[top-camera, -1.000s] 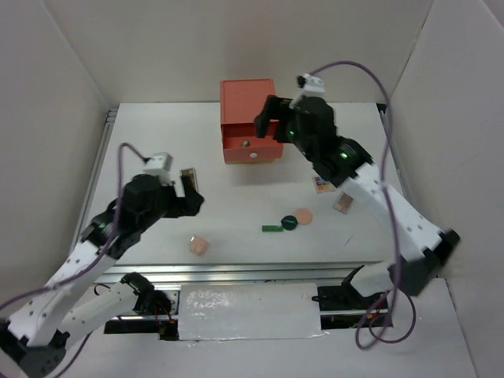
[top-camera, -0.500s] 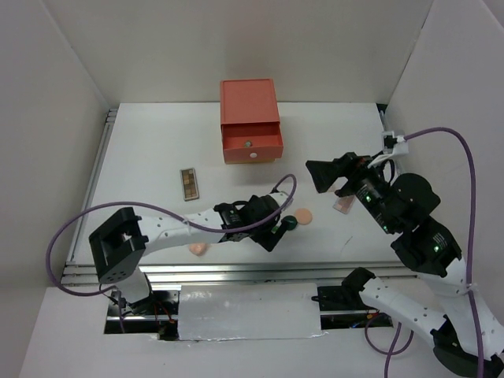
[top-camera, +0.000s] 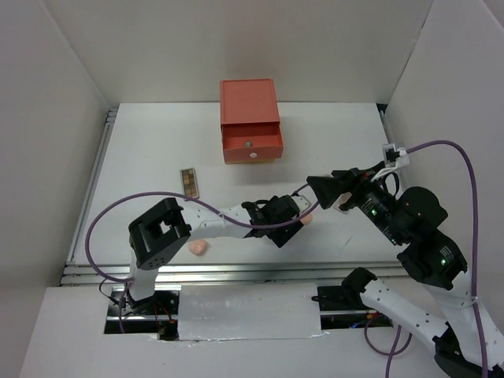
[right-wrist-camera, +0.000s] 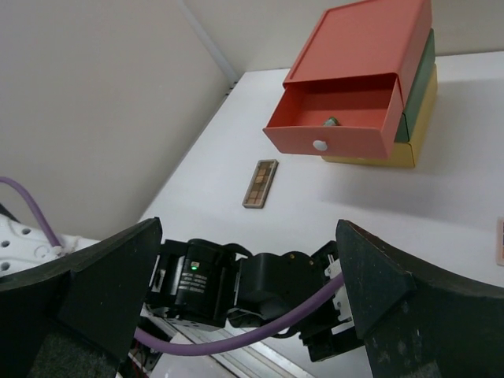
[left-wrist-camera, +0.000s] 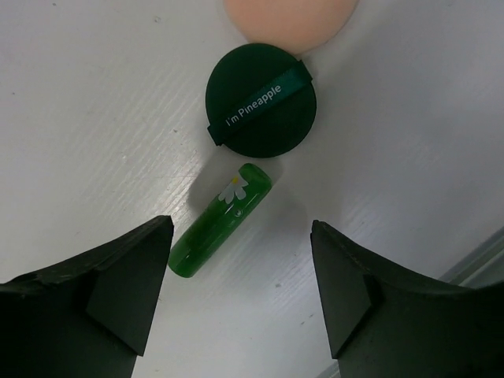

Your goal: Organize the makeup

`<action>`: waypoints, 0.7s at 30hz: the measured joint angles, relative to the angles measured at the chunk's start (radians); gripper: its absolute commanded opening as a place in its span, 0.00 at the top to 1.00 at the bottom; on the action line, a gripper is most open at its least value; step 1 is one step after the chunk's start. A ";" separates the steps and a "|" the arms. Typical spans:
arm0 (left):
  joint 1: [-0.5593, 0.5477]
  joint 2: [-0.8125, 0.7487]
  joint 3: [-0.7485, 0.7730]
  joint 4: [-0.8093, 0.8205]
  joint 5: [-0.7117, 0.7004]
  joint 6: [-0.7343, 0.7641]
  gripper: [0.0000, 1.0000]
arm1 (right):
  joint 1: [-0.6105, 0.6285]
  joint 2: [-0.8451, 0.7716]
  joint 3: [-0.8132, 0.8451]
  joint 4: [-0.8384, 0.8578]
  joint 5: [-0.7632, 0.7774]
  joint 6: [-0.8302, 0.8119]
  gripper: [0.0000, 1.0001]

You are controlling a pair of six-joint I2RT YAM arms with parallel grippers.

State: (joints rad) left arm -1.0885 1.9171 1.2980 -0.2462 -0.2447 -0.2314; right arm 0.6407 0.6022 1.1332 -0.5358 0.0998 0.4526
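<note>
Above the table, arms: the left gripper (top-camera: 285, 228) is reaching far across to the right, low over the table (top-camera: 157, 150). The right gripper (top-camera: 324, 191) is hovering just beyond it, spread wide and carrying nothing.
Above the table, loose makeup: a brown palette (top-camera: 190, 182) is lying left of the drawer box (top-camera: 250, 126), and a lone peach puff (top-camera: 198, 247) is sitting near the front edge.
Left wrist, target: the green tube (left-wrist-camera: 224, 216) is lying flat and slanted between the jaws, untouched. Its upper end is just beside the dark green compact (left-wrist-camera: 260, 100), and a second peach puff (left-wrist-camera: 290, 16) is peeking in beyond that.
Left wrist, jaws: they are standing wide apart, one on each side of the tube, gripping nothing.
Left wrist, doing it well: the pick is probably calling for a wrist turn so the fingers are closing across the tube's narrow width at mid-length. It also calls for coming down close to the table, away from the compact. The tube looks round, so an off-centre squeeze is likely risking a roll.
Right wrist, destination: the red drawer (right-wrist-camera: 335, 102) is standing pulled out with one small item inside, too small to name. It looks like the place the tube is heading.
Right wrist, clearance: the left arm is lying directly beneath the spread right fingers, so the right arm is best holding off while the tube is lifted.
</note>
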 measured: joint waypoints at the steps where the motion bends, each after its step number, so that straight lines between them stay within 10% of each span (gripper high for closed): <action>1: 0.000 0.011 0.000 0.001 -0.003 0.000 0.19 | 0.000 -0.005 -0.002 0.000 -0.004 0.000 0.00; 12: 0.008 0.016 -0.066 0.069 -0.014 -0.016 0.76 | 0.000 -0.055 -0.002 -0.001 -0.027 0.000 0.00; 21: 0.004 -0.237 -0.271 0.022 -0.047 -0.063 0.89 | 0.000 -0.061 -0.002 -0.003 -0.029 0.000 0.00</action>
State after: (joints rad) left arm -1.0847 1.6802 1.0267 -0.2241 -0.2920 -0.2943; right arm 0.6407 0.5415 1.1313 -0.5392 0.0708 0.4522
